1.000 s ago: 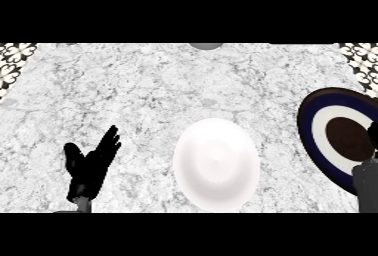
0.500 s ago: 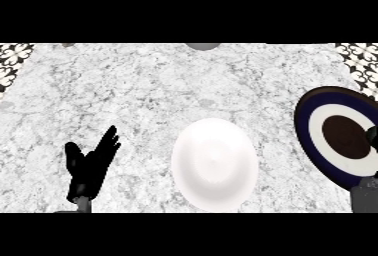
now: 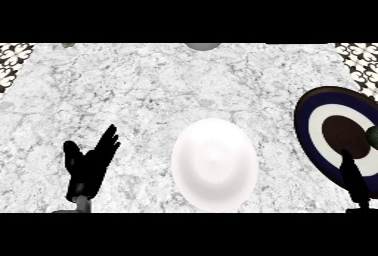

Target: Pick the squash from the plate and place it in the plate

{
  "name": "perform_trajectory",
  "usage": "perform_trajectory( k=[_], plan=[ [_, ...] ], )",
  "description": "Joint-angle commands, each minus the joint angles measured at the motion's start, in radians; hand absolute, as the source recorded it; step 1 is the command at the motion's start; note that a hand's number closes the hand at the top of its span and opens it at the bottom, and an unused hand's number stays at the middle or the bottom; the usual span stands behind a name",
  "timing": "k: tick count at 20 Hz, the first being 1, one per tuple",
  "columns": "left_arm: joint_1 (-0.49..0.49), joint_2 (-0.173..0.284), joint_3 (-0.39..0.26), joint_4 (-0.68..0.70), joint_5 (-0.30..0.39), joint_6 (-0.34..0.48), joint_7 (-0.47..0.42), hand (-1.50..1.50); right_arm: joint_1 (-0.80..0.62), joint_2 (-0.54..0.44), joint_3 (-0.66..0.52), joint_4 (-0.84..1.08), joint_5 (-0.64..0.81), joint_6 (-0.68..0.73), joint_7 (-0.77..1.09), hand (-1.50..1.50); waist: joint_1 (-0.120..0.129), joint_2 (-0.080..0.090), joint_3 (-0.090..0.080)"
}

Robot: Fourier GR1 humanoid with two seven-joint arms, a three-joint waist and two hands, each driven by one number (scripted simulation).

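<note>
item one, far left: my left hand (image 3: 88,162), low on the marble counter (image 3: 148,85), fingers straight and fanned upward, thumb apart, holding nothing; i log it as resting.

item two, centre: white plate (image 3: 214,162), bare as far as i can see, nothing lying in it.

item three, right edge: dark blue plate (image 3: 314,107) with a white ring and a brown middle, partly cut off by the view. a small dark green lump sits at its right side against the frame edge; i take it for the squash (image 3: 372,136), though too little shows to be sure.

item four, lower right: my right hand (image 3: 351,172), a narrow black shape rising over the blue plate's lower rim, just below the squash and not around it. whether its fingers are spread or closed i cannot tell.

status, my judgement: squash lies on the blue plate, white plate carries nothing; the transfer is outstanding.
</note>
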Motion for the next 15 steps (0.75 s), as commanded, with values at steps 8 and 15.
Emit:
perform_trajectory(
  k=[8, 15],
  plan=[
    [-0.017, -0.002, 0.005, -0.029, -0.013, 0.018, 0.053, 0.00, 0.120, 0.036, 0.164, 0.026, -0.044, -0.025, -0.059, -1.50, -0.004, 0.002, -0.001],
    [0.026, -0.001, 0.012, -0.012, 0.002, -0.015, -0.010, 0.00, 0.138, 0.036, 0.181, 0.032, -0.064, -0.025, -0.082, -1.50, -0.013, 0.000, 0.000]
  ],
)
